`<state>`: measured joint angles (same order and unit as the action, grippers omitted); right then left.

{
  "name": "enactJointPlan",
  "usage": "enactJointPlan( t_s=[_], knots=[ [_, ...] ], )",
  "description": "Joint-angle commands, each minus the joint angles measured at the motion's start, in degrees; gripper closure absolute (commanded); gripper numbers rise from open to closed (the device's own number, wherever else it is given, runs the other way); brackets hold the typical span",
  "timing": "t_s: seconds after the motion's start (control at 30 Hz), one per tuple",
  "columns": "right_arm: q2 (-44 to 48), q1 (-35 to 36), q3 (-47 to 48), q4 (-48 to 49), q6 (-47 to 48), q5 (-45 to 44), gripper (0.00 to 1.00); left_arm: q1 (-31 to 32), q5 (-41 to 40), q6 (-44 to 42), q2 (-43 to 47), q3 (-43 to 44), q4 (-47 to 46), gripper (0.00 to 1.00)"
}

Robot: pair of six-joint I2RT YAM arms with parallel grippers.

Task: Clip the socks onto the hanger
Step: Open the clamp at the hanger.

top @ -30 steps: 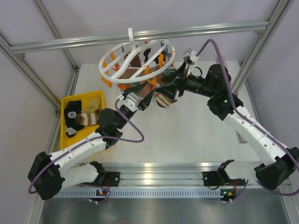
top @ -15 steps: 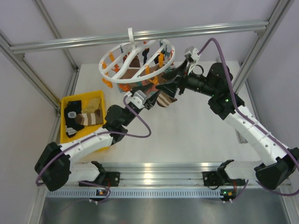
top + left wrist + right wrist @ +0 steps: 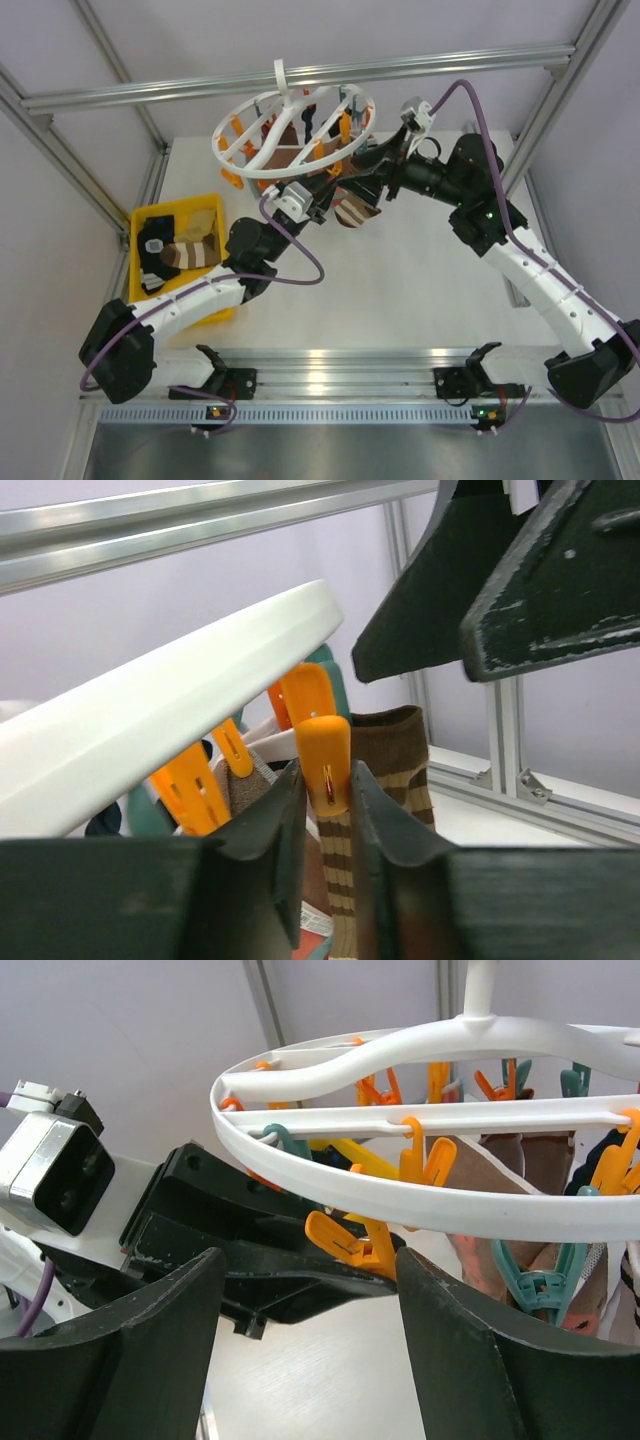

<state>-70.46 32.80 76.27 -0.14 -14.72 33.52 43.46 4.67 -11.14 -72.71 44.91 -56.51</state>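
The white round hanger point(image 3: 240, 166) hangs over the back of the table with orange and teal clips and several socks on it. My left gripper point(image 3: 322, 190) reaches up under its near rim. In the left wrist view its jaws point(image 3: 326, 770) are shut on an orange clip point(image 3: 322, 760), just below the white ring point(image 3: 170, 705). A brown-and-cream striped sock point(image 3: 345, 880) hangs right behind that clip. My right gripper point(image 3: 360, 165) stands open beside the same spot. In the right wrist view it point(image 3: 308, 1260) faces the left fingers point(image 3: 280, 1280) and the clip point(image 3: 350, 1243), holding nothing.
A yellow tray point(image 3: 137, 260) at the left table edge holds more socks point(image 3: 185, 252). An aluminium crossbar point(image 3: 400, 68) carries the hanger's hook. Frame posts run along both sides of the white table point(image 3: 420, 280).
My left arm has shifted slightly at the ring, and its jaws have closed in on the orange clip. The right gripper shifted slightly and stayed open.
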Motion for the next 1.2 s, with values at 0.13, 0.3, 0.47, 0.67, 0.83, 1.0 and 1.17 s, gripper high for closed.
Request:
enactJointPlan(
  t_s=[0.13, 0.3, 0.47, 0.67, 0.83, 1.0, 1.17],
  knots=[
    [2.25, -0.89, -0.76, 1.99, 3.10, -0.03, 0.32, -0.31, 1.66, 0.15, 1.95, 1.50, 0.16, 0.96],
    [2.25, -0.63, -3.58, 6.55, 2.69, 2.60, 0.32, -0.31, 2.28, 0.06, 4.15, 0.62, 2.89, 1.00],
    [2.78, -0.01, -8.50, 15.23, 4.61, 1.47, 0.32, -0.31, 3.94, 0.24, 5.38, -0.52, 4.21, 1.00],
    [1.47, 1.48, -11.14, 23.42, 6.46, -2.58, 0.34, -0.22, 5.18, 0.67, 5.82, -0.87, 5.18, 1.00],
    [1.37, 2.97, -11.49, 26.59, 8.91, -3.99, 0.34, -0.22, 5.70, 1.20, 6.52, -1.66, 6.50, 1.00],
    [0.76, 3.94, -12.90, 27.56, 10.76, -4.25, 0.35, -0.22, 5.27, 0.68, 6.44, -1.84, 6.59, 1.00],
    [-0.29, 4.82, -14.04, 29.93, 11.99, -5.30, 0.35, -0.31, 5.53, 0.76, 6.17, -1.93, 6.59, 1.00]
  ],
)
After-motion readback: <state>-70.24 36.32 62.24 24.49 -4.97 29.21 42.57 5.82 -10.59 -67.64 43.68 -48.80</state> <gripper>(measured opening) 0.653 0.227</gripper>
